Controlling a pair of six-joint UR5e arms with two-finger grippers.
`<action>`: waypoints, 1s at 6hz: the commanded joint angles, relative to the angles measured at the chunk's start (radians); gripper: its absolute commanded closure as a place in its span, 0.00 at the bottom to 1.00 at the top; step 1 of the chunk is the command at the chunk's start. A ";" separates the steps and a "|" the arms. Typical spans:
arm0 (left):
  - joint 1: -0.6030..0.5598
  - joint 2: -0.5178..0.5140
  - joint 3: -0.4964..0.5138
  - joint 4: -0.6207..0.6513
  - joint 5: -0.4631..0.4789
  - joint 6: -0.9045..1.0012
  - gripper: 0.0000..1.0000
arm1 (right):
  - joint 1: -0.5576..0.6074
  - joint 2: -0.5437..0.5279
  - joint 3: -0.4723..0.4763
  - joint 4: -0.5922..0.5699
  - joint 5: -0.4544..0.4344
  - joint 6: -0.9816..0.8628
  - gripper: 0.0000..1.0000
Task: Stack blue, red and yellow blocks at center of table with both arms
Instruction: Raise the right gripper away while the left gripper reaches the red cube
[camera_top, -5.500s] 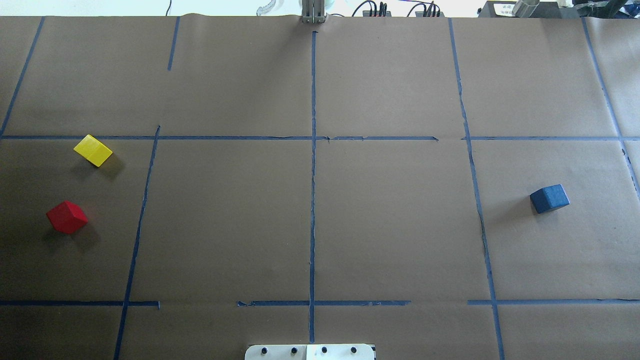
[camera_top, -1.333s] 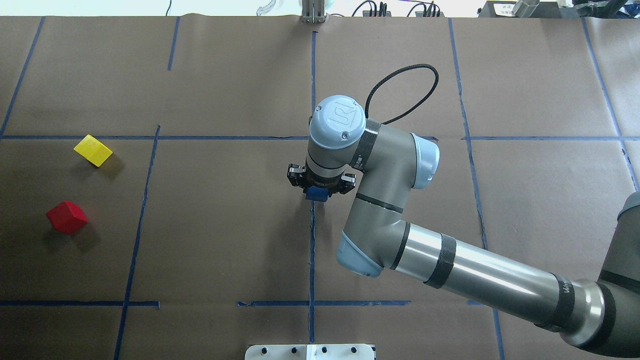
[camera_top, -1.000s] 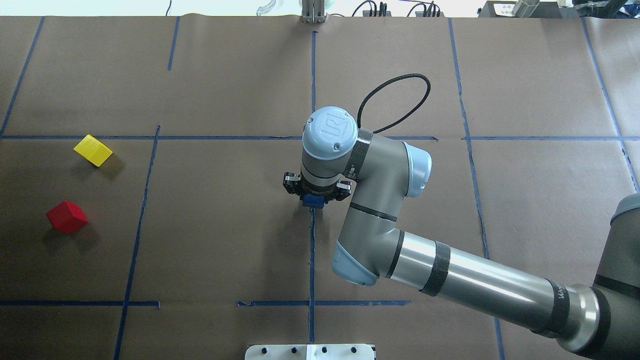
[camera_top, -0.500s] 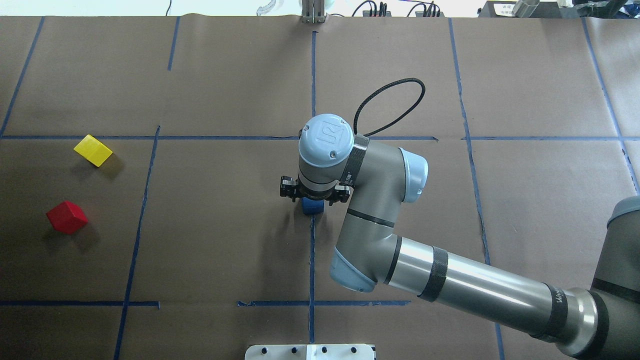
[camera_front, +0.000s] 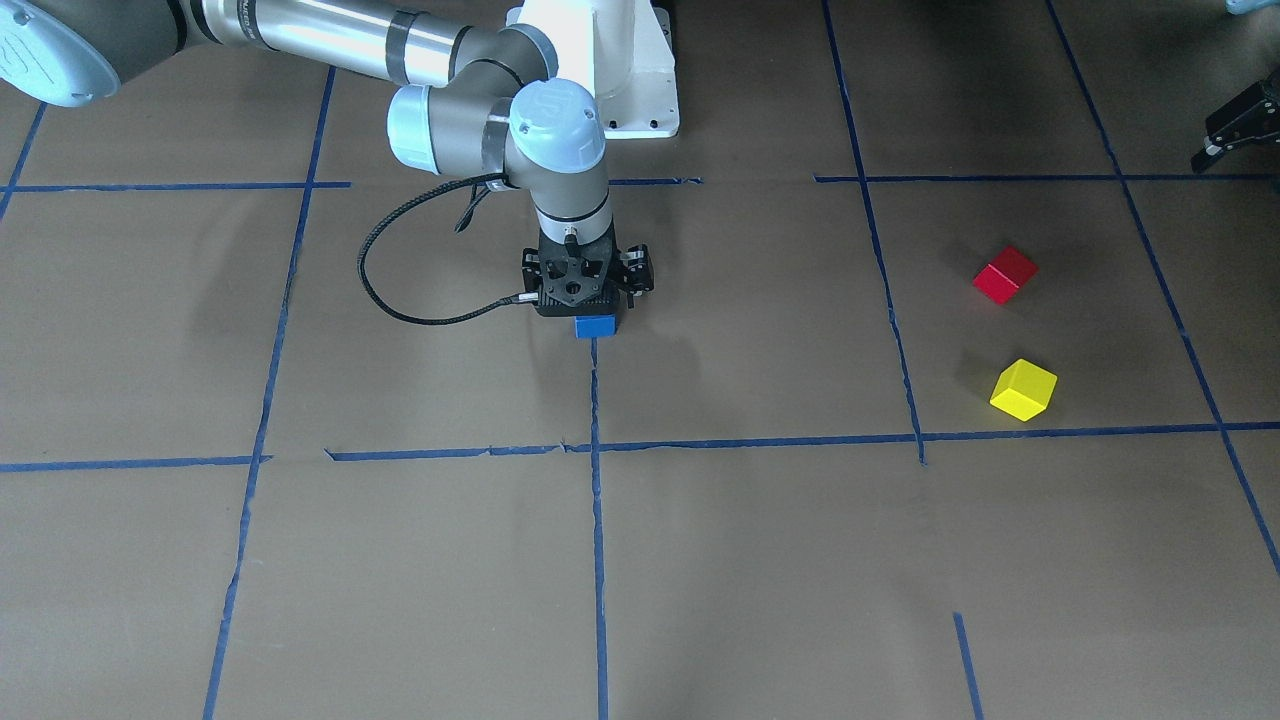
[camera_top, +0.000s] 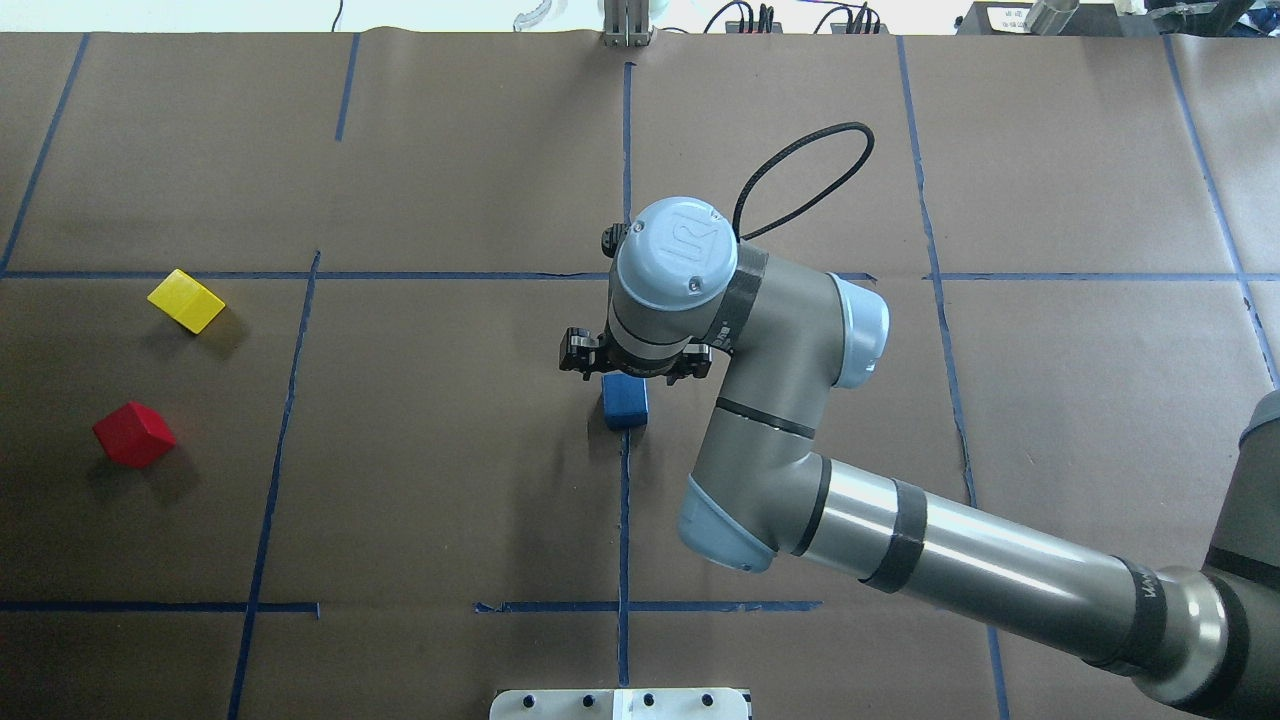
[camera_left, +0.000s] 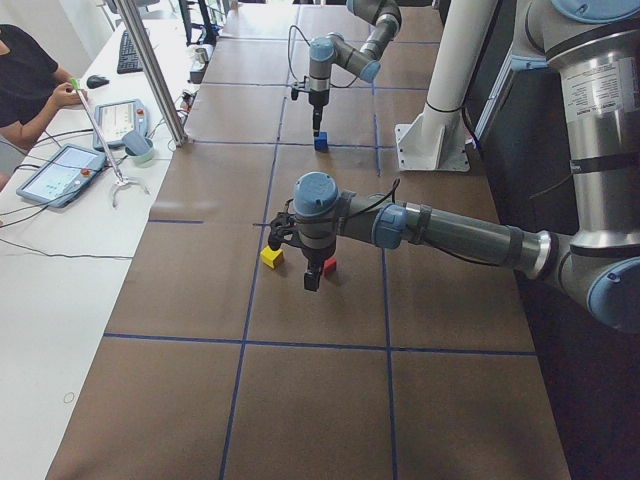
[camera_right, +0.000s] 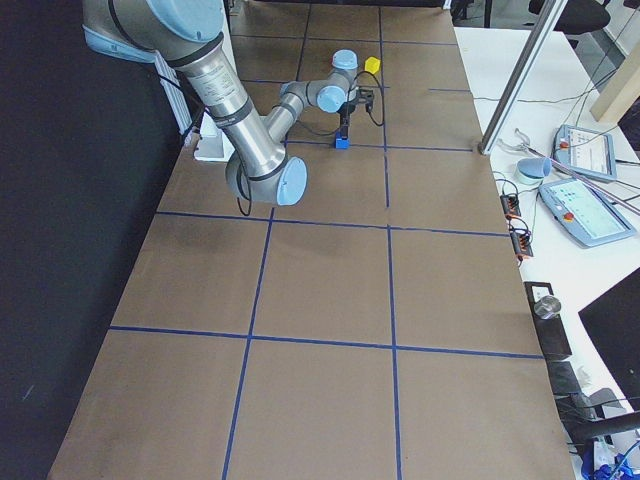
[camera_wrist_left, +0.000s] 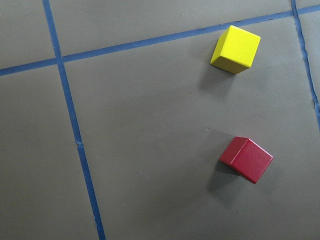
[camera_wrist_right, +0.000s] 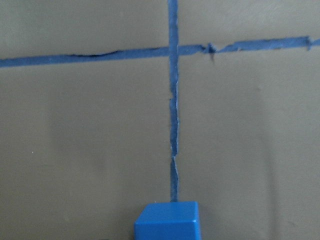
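Note:
The blue block (camera_top: 625, 401) sits on the table's centre tape line, also seen in the front view (camera_front: 595, 326) and at the bottom of the right wrist view (camera_wrist_right: 167, 220). My right gripper (camera_top: 635, 372) hovers just above it, open and empty. The red block (camera_top: 133, 434) and yellow block (camera_top: 186, 300) lie at the far left, both in the left wrist view, red (camera_wrist_left: 246, 159) and yellow (camera_wrist_left: 235, 49). My left gripper (camera_left: 311, 275) hangs above the red block (camera_left: 329, 266); I cannot tell if it is open or shut.
Blue tape lines (camera_top: 625, 520) divide the brown paper-covered table into squares. The robot's white base plate (camera_front: 640, 70) stands at the near edge. A black cable (camera_top: 800, 170) loops off the right wrist. Operator tablets (camera_left: 60, 170) lie on a side table.
The right arm brought the blue block from the right side to the centre, set it down, opened and lifted off it. The red and yellow blocks have not moved.

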 joint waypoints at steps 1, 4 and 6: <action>0.152 -0.010 0.000 -0.134 0.013 -0.240 0.00 | 0.083 -0.206 0.276 0.000 0.017 -0.004 0.00; 0.455 -0.025 0.025 -0.327 0.328 -0.442 0.00 | 0.106 -0.338 0.371 0.007 0.018 -0.015 0.00; 0.533 -0.066 0.058 -0.385 0.336 -0.363 0.06 | 0.103 -0.346 0.368 0.010 0.015 -0.015 0.00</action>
